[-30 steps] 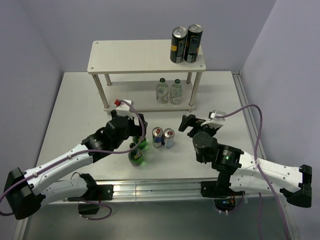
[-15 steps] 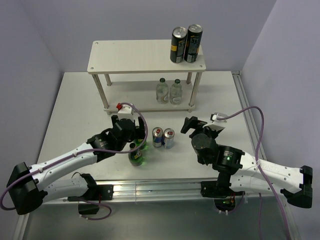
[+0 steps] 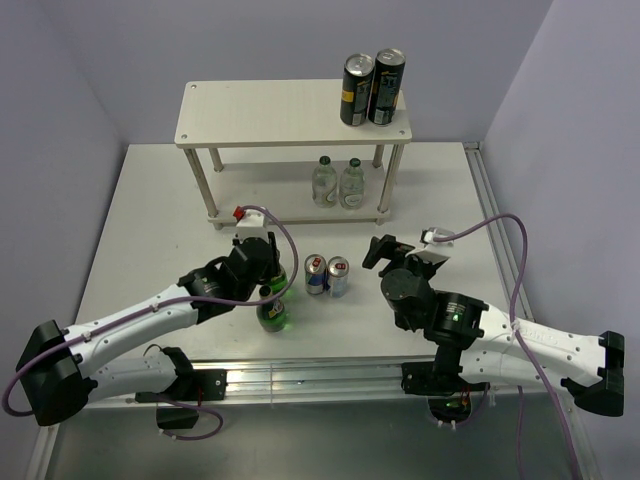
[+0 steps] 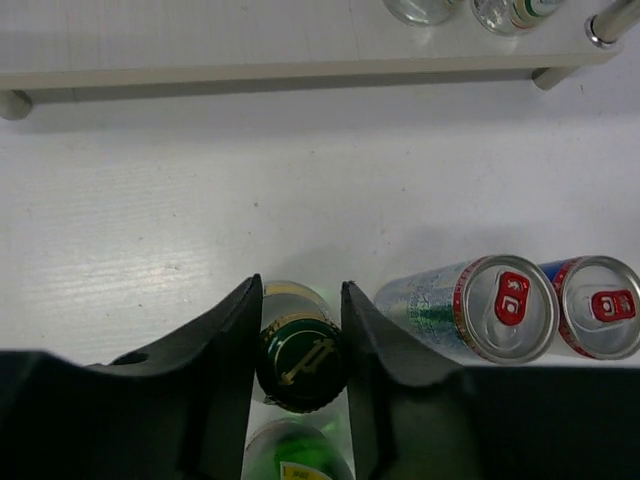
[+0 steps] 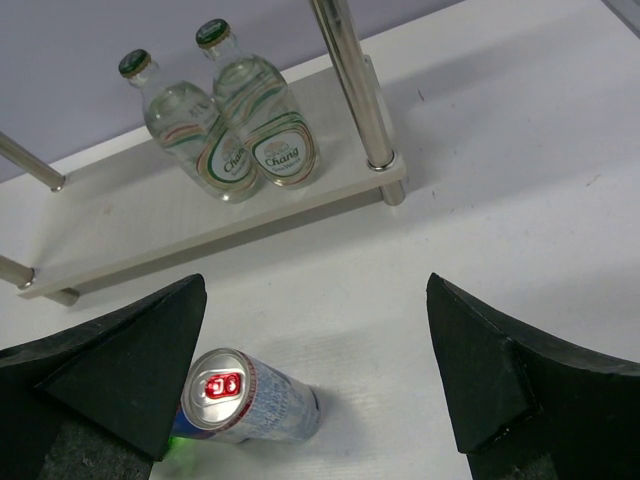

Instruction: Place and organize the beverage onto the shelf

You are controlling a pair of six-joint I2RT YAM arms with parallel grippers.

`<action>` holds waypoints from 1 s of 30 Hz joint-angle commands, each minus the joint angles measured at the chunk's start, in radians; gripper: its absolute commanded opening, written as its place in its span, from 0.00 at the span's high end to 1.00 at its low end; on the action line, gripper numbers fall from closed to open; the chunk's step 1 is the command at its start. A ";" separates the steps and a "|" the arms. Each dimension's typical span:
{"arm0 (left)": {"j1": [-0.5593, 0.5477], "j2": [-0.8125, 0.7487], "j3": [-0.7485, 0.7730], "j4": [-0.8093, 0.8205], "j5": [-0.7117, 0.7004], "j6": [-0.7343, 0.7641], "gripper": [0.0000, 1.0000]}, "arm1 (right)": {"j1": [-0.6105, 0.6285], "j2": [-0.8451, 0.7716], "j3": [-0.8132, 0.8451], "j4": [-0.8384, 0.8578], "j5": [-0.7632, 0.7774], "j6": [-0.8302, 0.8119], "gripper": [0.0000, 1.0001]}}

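**A:** From above, where do the drinks stand?

**B:** The shelf [image 3: 250,115] carries 2 tall dark cans [image 3: 357,88] at the right end of its top board. 2 clear bottles [image 3: 324,182] stand on its lower board. On the table [image 3: 150,220], 2 short cans [image 3: 315,274] stand side by side, with the near green bottle [image 3: 273,316] to their left.

**A:** And the left wrist view?

**B:** The left gripper [image 4: 300,345] pinches the far green bottle [image 4: 300,365] at its cap, 1 finger pressed on each side. The cap is dark green with a gold emblem I cannot read. The near green bottle sits just below it and shows a yellow label, too cropped to read. Both short cans are to the right, with red tabs on silver tops.

**A:** Right wrist?

**B:** The right gripper [image 5: 315,285] is spread wide with nothing between its fingers. 1 short can stands by its left finger. Both clear bottles read "Chang" and have green caps.
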 commanded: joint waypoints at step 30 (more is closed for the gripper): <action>0.063 0.065 0.507 -0.057 -0.210 0.282 1.00 | 0.007 -0.060 -0.025 -0.005 0.080 0.000 0.05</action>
